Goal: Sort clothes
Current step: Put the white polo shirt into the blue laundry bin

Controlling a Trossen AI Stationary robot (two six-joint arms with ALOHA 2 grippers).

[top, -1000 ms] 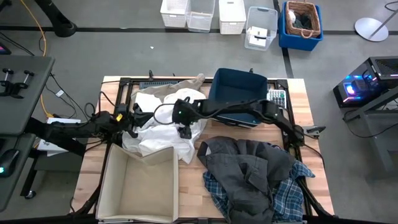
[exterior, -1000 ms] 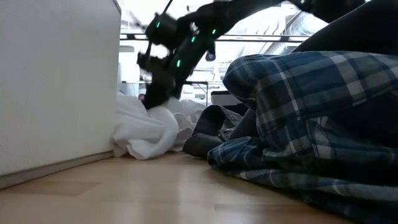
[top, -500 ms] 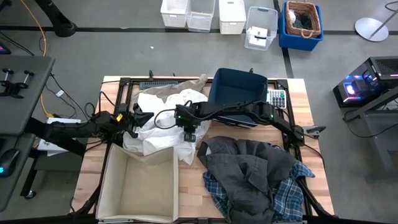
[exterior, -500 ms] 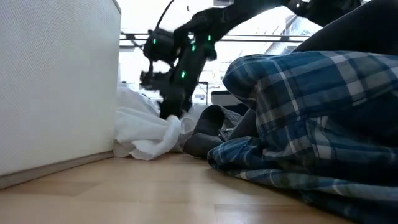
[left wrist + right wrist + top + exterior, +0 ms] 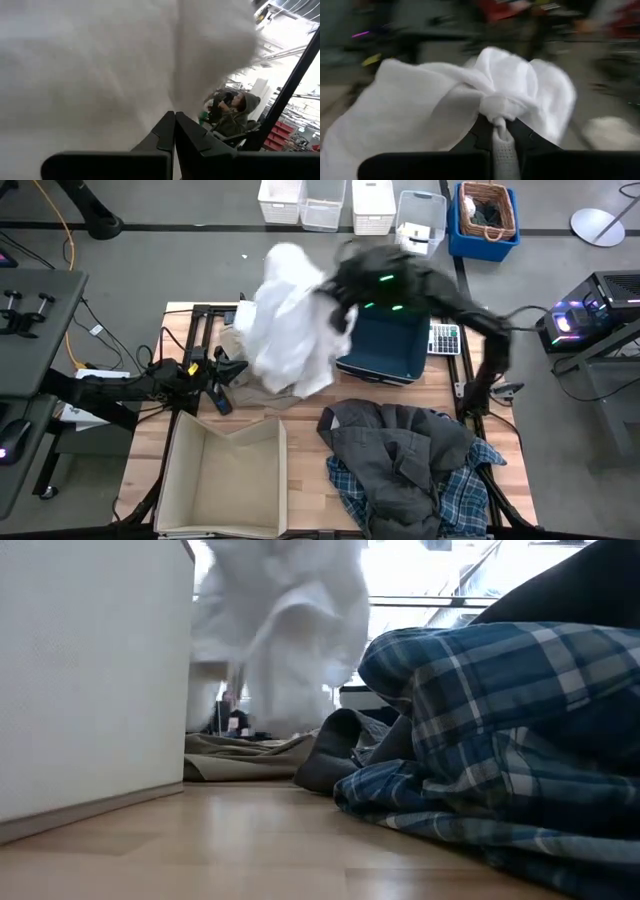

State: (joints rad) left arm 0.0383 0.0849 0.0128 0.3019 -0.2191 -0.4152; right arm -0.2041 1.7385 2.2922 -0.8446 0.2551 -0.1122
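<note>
While the white garment (image 5: 290,320) hangs in the air, treat each entry as a handling note.
Step in hand: carry the white garment clear of the table (image 5: 305,470); judged as mid-transfer toward a bin.
Right gripper (image 5: 496,131): raised above the table's far edge, fingers pinching a bunched fold of the white garment.
Left gripper (image 5: 174,131): low at the table's left side, fingers pressed together, holding nothing.
Technique: keep the pinch firm; lift until the trailing hem clears the beige garment (image 5: 245,752) below.
Risk: loose cloth may snag the blue bin (image 5: 385,335).
Remaining pile: dark grey garment (image 5: 400,455) atop the plaid shirt (image 5: 480,720), right of the cream box (image 5: 228,480).
Surface: pale wood planks.
Room: grey floor, white baskets (image 5: 325,202) beyond; a seated person (image 5: 231,112) is visible.
</note>
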